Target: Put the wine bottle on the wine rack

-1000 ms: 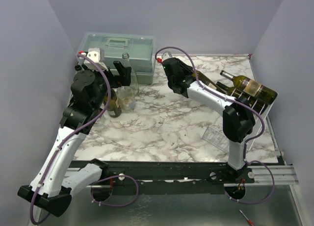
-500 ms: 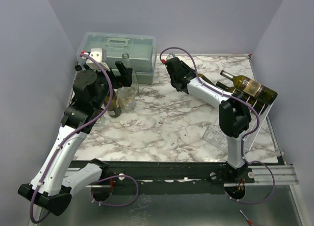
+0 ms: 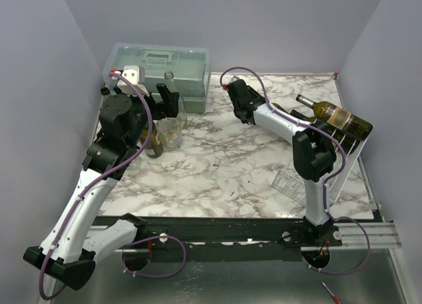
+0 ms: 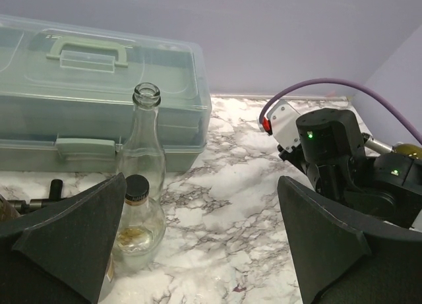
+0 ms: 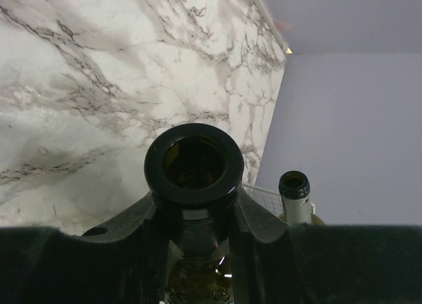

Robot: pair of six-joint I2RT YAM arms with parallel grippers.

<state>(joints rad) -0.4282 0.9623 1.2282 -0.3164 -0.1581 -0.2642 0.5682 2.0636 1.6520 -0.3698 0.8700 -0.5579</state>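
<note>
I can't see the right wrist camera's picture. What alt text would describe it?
The right gripper is shut on the neck of a dark wine bottle, its open mouth facing the camera. Behind lie the marble table and a second bottle on the wine rack.

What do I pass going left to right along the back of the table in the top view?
Grey-green toolbox → right gripper, shut on the dark wine bottle by its neck → labelled wine bottle lying on the wine rack.
</note>
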